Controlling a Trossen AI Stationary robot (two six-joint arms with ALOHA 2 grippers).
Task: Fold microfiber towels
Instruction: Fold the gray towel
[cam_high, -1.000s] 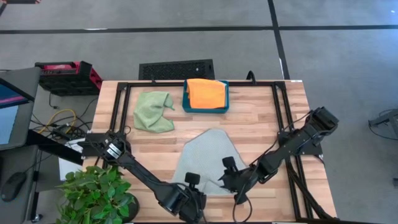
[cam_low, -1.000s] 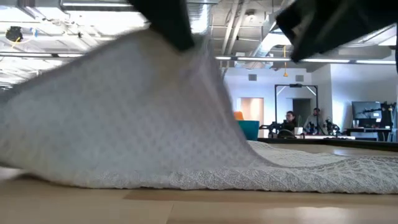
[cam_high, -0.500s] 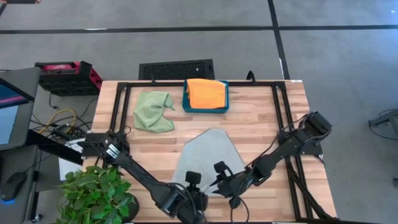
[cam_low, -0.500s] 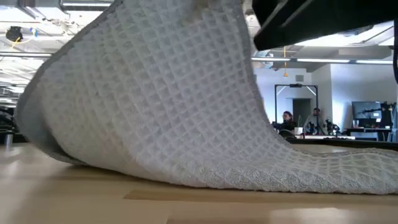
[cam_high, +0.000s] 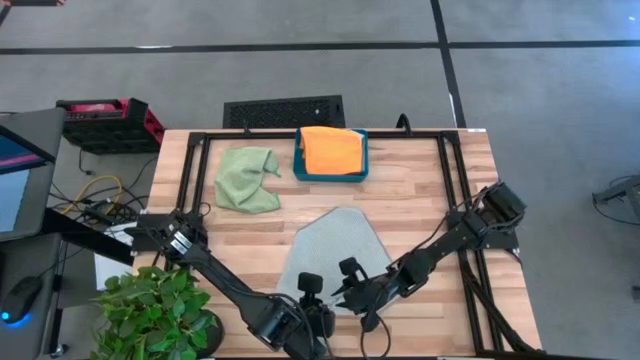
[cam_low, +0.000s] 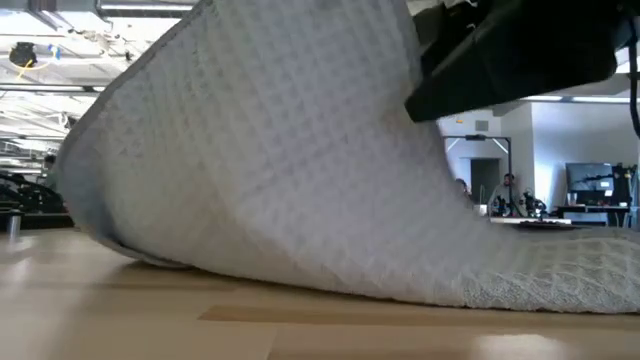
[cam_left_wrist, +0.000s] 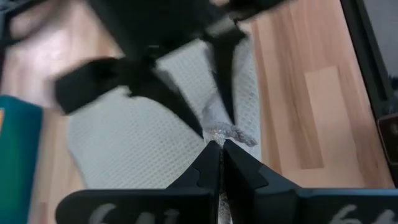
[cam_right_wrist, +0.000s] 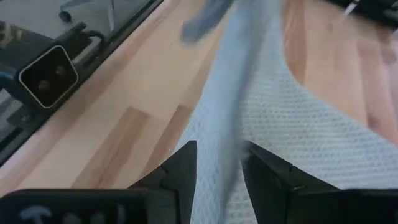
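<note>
Standing near the table, I saw both grippers low at its near edge, very close to each other, only the left one holding a near corner of the pale grey towel (cam_high: 335, 250). The left gripper (cam_left_wrist: 221, 148) had its fingers pressed together on a small tuft of the grey cloth. The right gripper (cam_right_wrist: 219, 163) had the cloth running between its two fingers, but it had not yet pinched the towel, I judged.

From both grippers the towel lay forward, away from them, toward the far side of the table. Its far part rested flat on the wood, and its near part was lifted up in a high curve. Its long axis seemed to run from the grippers toward the teal tray (cam_high: 300, 168). So I judged that the fold had to go straight forward along this axis, with both arms moving together, because neither one was clearly nearer.

The light green towel (cam_high: 247, 179) lay crumpled well beyond the left gripper. The orange towel (cam_high: 331, 149) lay in the tray.
</note>
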